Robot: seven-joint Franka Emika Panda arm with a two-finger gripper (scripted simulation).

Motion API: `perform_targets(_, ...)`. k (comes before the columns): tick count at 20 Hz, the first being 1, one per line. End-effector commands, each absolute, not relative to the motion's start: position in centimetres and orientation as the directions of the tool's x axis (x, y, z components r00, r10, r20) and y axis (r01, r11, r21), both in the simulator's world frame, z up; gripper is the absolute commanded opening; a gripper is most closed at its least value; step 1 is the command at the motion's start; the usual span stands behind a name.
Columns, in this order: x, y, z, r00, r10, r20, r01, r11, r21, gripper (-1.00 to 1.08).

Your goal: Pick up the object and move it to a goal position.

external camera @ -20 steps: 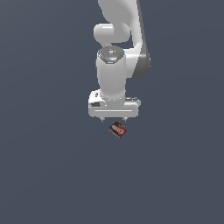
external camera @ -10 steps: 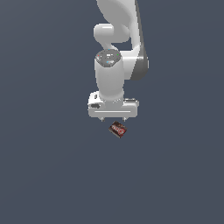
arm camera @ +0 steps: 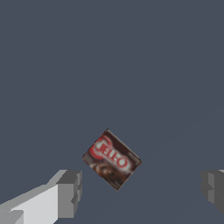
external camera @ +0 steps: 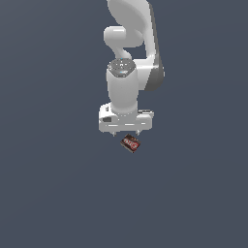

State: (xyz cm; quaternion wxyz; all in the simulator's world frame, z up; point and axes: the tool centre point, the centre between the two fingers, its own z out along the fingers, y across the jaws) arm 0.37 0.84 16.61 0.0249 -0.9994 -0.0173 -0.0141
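Surface: a plain, even slate-grey ground (external camera: 53,193) fills both views; no edge, corner or seam of it shows, so places cannot be tied to any border.
Room: no wall, horizon or fixture is visible; the grey runs to every side of both pictures.
Arm: the white arm (external camera: 128,72) comes down from the top of the exterior view, and its upper part is cut off there.
Hidden: in the exterior view the fingers are only two small nubs under the white hand body, too small to read. In the wrist view one finger (arm camera: 68,192) shows with its grey pad, and the other is cut off at the picture's edge.
Tool: the tool (external camera: 125,131) is spread wide and released, gripping nothing; its fingers stand well apart on either side of the box without touching it.
Box: the box (arm camera: 112,159) is small, flat and rectangular, dark brown-black, with a red and white printed label facing up; the lettering is blurred.
Box place: it lies flat on the ground, turned diagonally, just below the tool (external camera: 131,143) and slightly toward the exterior view's right.
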Motion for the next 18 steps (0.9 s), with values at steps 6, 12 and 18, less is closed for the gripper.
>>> perform_targets(6, -0.2, 1.2, 14.6, 0.981, 0.192, 0.026, 0.193, -0.981, -0.029, 1.00)
perform_targets(12, -1.0, 1.6, 12.3, 0.927, 0.374, 0.019, 0.374, -0.927, -0.012, 1.00)
perform_targets(18, -1.9, 2.3, 9.9, 0.835, 0.550, 0.010, 0.550, -0.835, -0.002, 1.00)
